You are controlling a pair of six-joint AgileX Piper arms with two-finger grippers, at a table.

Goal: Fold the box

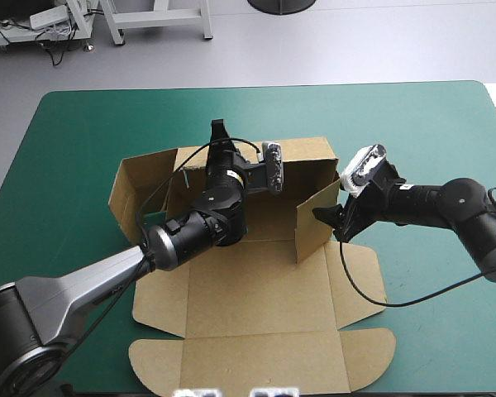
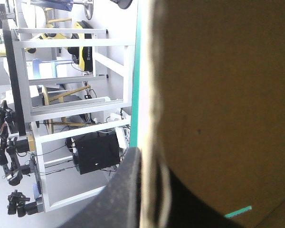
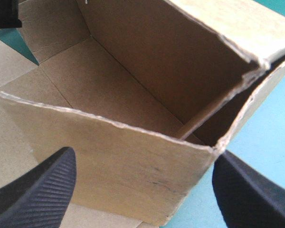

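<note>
Box (image 1: 256, 331): one; left gripper (image 1: 218, 126), right gripper (image 1: 327, 217): two.

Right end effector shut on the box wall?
No: the right wrist view shows the right end effector with its fingers wide apart, a raised wall of the box ahead of them.

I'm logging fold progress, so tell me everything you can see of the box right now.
The box is a cut sheet of brown board on the teal-green cover, half erected. Walls are raised at its far, left and right sides, while the lid panel with rounded corner flaps lies flat toward the near edge. The left pincer is shut on the far wall's top edge. The open right pincer faces the right wall.
</note>
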